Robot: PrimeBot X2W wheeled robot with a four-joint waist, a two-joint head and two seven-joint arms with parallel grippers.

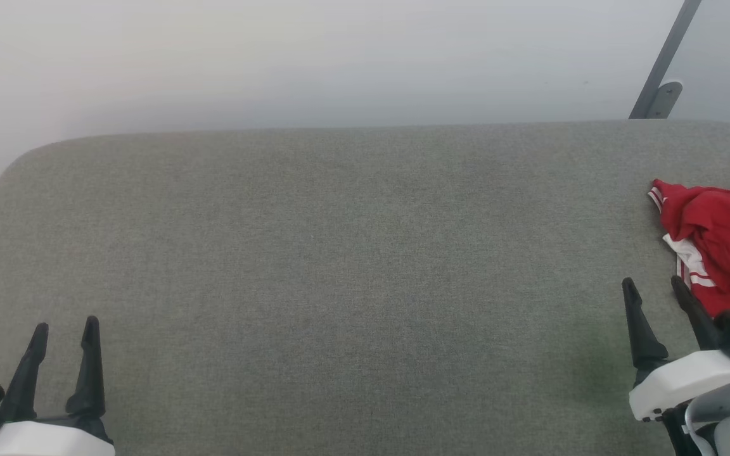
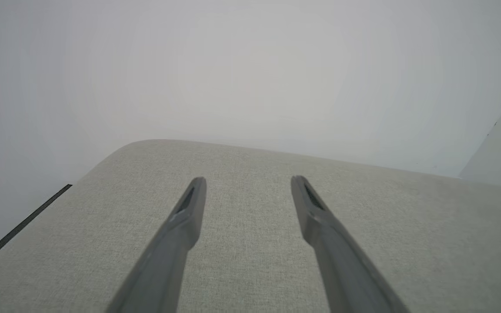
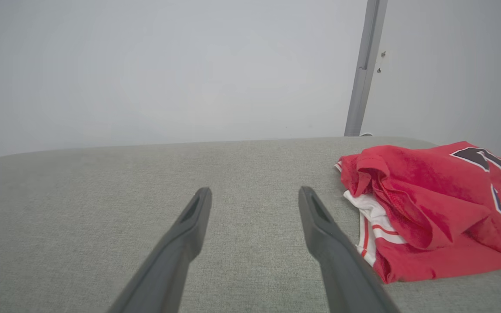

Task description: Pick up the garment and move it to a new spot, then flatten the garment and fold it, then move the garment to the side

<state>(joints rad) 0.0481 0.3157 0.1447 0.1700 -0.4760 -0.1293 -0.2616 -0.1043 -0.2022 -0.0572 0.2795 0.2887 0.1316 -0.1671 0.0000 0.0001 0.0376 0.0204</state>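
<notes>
right hand (image 1: 653, 282) spread beside garment (image 1: 727, 235), left hand (image 1: 66, 323) spread

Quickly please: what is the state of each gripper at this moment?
Left gripper: open, holding nothing.
Right gripper: open, holding nothing, next to the red jersey.

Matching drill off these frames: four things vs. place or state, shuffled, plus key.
1 garment
2 left gripper
3 right gripper
4 pole

A open, beside the garment
B bunched up at the right end of the table
C grey, slanting, behind the table
D open, over bare table, lower left of head view

Pairs: 1-B, 2-D, 3-A, 4-C
</notes>
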